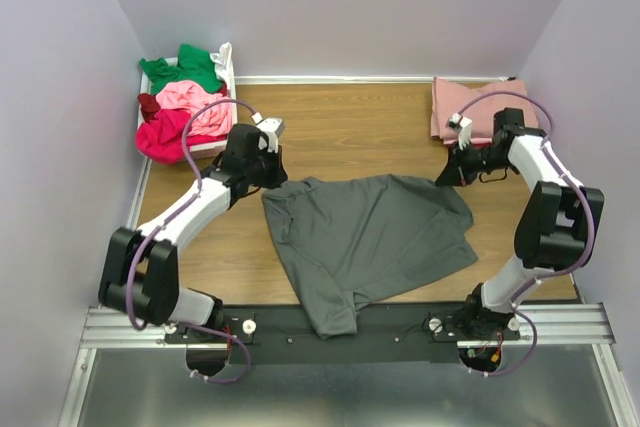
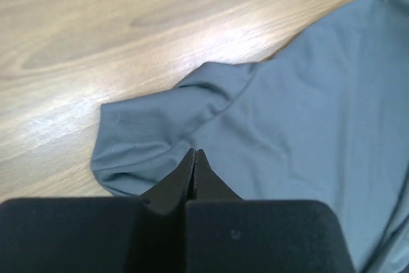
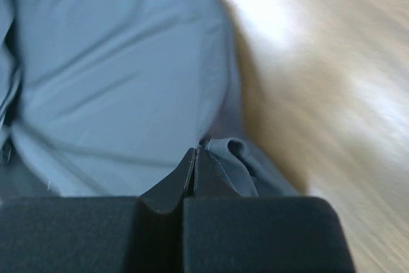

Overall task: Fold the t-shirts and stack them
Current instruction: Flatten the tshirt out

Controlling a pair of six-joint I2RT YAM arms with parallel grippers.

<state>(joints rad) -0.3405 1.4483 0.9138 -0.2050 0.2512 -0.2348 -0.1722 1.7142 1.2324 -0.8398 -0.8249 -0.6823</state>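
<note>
**One folded, one spread, rest waiting**

Spread mid-counter (image 1: pixel 340 127): dark grey t-shirt (image 1: pixel 370 237), unfolded. Your left hand (image 2: pixel 195 153) is clenched at its 10 o'clock sleeve; I cannot tell if it holds cloth. Your right hand (image 3: pixel 195 153) pinches a bunch at the shirt's 2 o'clock edge. Dusty rose shirt (image 1: pixel 465 107) sits folded at 1 o'clock. Heaped shirts (image 1: pixel 185 97) wait in the basket (image 1: pixel 228 62) at 10 o'clock. No readable labels.

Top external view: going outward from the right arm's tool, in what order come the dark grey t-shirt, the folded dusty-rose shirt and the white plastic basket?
1. Mid-table: dark grey t-shirt, its edge pinched in the right tool.
2. Far right corner: folded dusty-rose shirt.
3. Far left corner: white plastic basket.
</note>
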